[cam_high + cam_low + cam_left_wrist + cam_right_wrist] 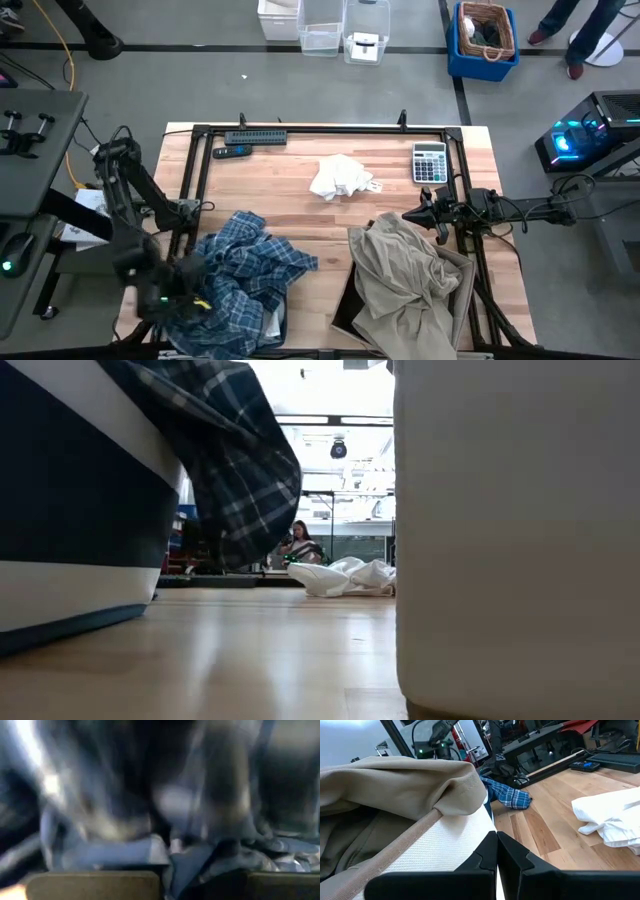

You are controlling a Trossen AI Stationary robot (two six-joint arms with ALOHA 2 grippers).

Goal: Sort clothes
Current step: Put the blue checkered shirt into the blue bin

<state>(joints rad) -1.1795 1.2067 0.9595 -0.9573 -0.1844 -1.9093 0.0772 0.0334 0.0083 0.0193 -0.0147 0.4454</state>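
Observation:
The blue-and-white plaid shirt (245, 270) lies heaped on the dark blue bin (60, 490) at the near left, with a flap hanging over its rim (245, 460). My left gripper (172, 292) is down in the shirt's near-left part. The tan garment (400, 270) is draped over a pale-walled container (510, 530) at the near right. My right gripper (425, 215) (496, 852) is shut and empty just beyond the tan garment's far edge. The white shirt (340, 178) lies crumpled on the table's far middle. No dark grey garment shows. My left gripper has a bunched fold of the plaid shirt (170, 857) between its two fingers (95, 885), several layers as far as shows. The wrist view is blurred and the arm hides the spot from above. The shirt's bulk still rests on the bin.
A calculator (430, 162) lies at the far right, and a black bar (255, 137) and a dark handset (232, 152) at the far left. A black metal frame (330, 128) borders the table. Bare wood (300, 215) lies between the garments. A person (298, 542) sits far behind.

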